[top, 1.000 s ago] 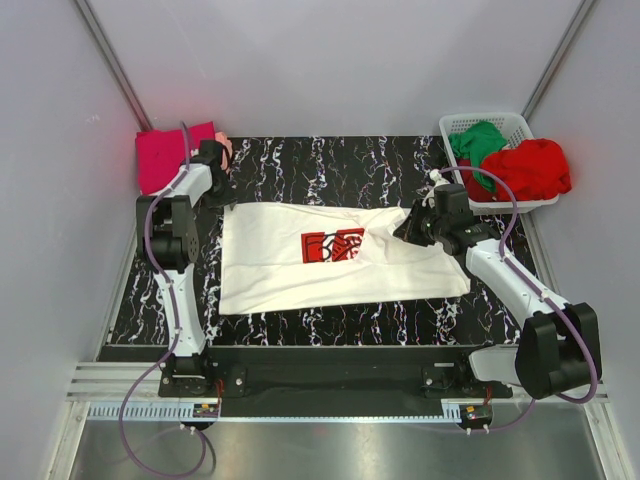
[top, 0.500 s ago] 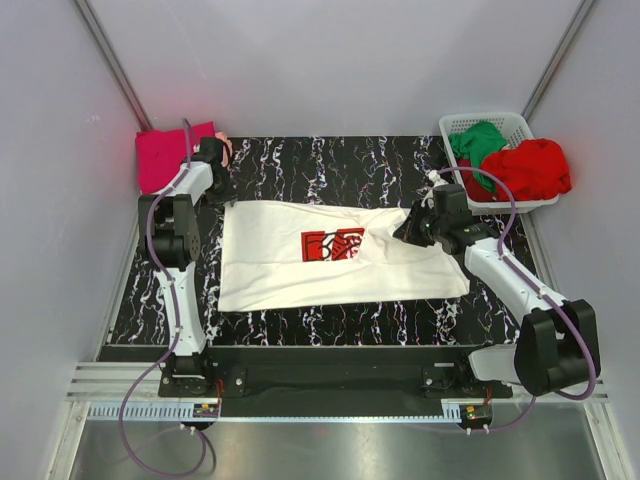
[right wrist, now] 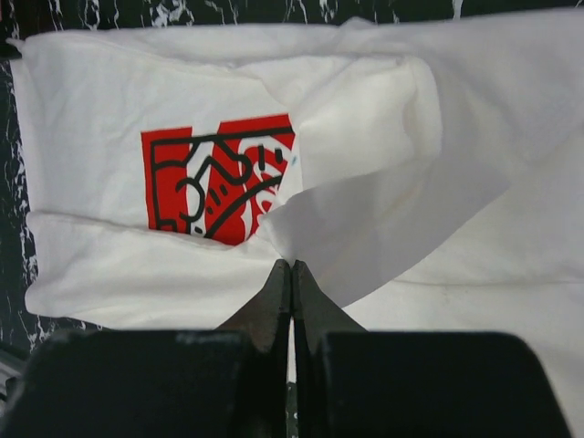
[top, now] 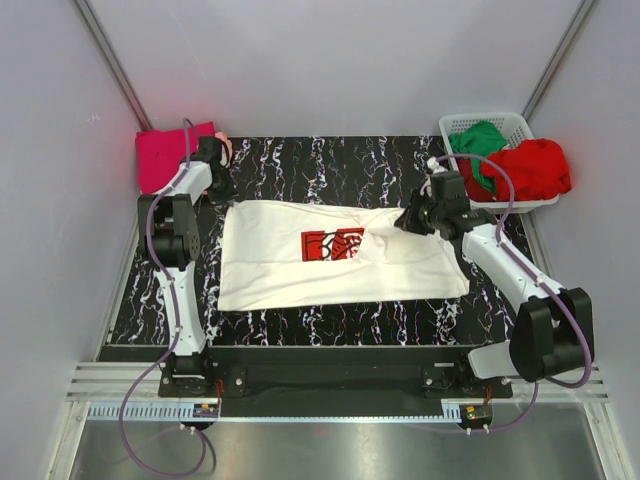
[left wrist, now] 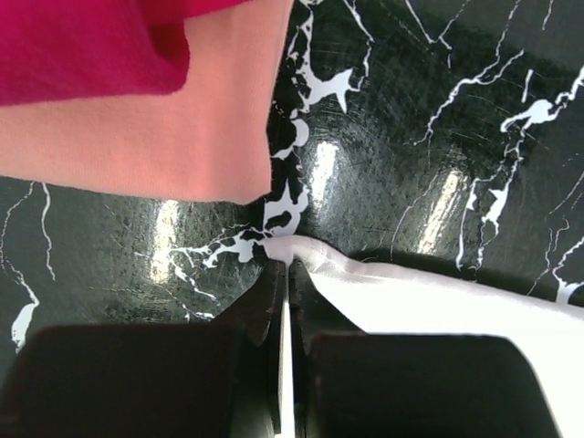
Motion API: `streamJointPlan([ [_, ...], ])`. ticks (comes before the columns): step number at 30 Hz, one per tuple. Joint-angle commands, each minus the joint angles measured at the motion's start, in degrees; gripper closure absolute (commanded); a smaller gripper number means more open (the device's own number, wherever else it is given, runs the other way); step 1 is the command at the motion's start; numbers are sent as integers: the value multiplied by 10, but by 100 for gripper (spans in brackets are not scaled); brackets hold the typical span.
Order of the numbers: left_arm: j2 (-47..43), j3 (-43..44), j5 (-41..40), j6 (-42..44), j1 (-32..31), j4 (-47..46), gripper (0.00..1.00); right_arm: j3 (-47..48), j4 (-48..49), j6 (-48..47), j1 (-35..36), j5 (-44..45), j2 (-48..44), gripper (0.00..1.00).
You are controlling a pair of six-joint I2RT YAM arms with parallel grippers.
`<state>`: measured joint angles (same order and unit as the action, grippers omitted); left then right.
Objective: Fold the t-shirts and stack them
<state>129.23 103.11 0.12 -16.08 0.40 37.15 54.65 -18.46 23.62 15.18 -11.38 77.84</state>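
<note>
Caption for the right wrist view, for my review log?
Right gripper pinches a flap of the white t-shirt, raised partly over its red chest print.

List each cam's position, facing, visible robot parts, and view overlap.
Top external: fixed above and behind the bases, looking down on the table; left arm and right arm show whole.
Left wrist: on the left arm, over a corner of the white t-shirt; left fingers shut on it, salmon-pink t-shirt beyond.
Right wrist: on the right arm, looking down at the red print; right fingers shut on a lifted fold.
Shared: both wrist views show that white t-shirt; top external shows it all.
</note>
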Motion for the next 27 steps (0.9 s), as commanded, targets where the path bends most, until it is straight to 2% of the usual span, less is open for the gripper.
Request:
streamJointPlan([
  [1,-47,-8,29,8,-1,-22,100,107,-12,-31,6,49,21,100],
  [5,-115,-49,36,10,-1,-31,100,184,-75,-41,0,129,38,100],
  [10,-179,-114,35,10,1,-60,100,176,-73,-25,-24,196,3,100],
  [17,-219,-184,27,11,10,-82,100,149,-72,-13,-65,198,-34,100],
  [21,-224,-198,25,14,19,-88,100,136,-84,-2,-75,226,-47,100],
  [27,-231,-210,31,17,22,-87,100,116,-78,4,-79,219,-62,100],
])
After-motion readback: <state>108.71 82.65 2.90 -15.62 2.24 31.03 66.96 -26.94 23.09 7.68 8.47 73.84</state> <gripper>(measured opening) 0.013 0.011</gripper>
